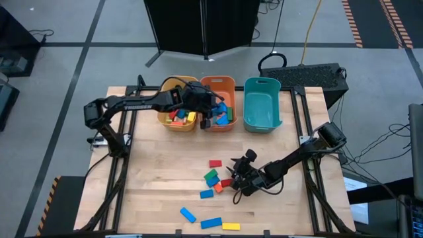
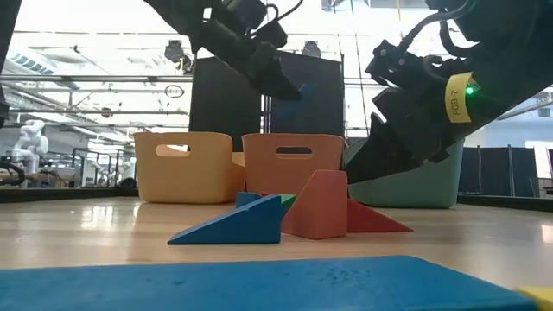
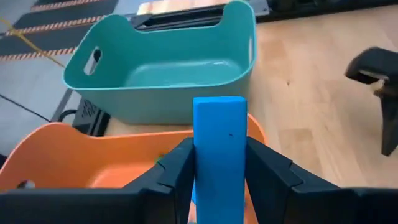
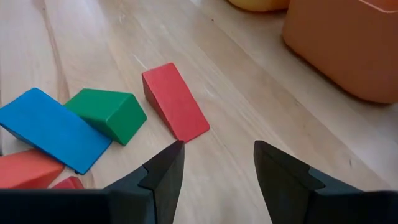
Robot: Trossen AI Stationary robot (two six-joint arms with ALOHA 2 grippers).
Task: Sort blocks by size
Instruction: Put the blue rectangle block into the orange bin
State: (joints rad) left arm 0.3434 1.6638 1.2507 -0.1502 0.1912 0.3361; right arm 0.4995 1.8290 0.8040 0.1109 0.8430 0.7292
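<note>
1. Left gripper (image 3: 217, 180): over the orange bin (image 1: 218, 86), jaws clamped on a blue bar (image 3: 219, 143), its long axis pointing ahead toward the teal bin (image 3: 161, 68).
2. Right gripper (image 4: 217, 168): low over the tabletop (image 1: 158, 172), jaws wide, empty.
3. Red wedge (image 4: 174, 99): about eleven o'clock of the right jaws, near; this arm is nearer.
4. Loose blocks (image 1: 215, 178): tabletop centre, six o'clock of the bins.

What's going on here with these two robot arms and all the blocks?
The robot is sorting wooden blocks into plastic bins. The left gripper holds a blue rectangular wooden block over the orange plastic bin, between the yellow bin and the teal bin, which looks empty. The right gripper is open, low over the loose blocks on the table, near a red wedge block.
</note>
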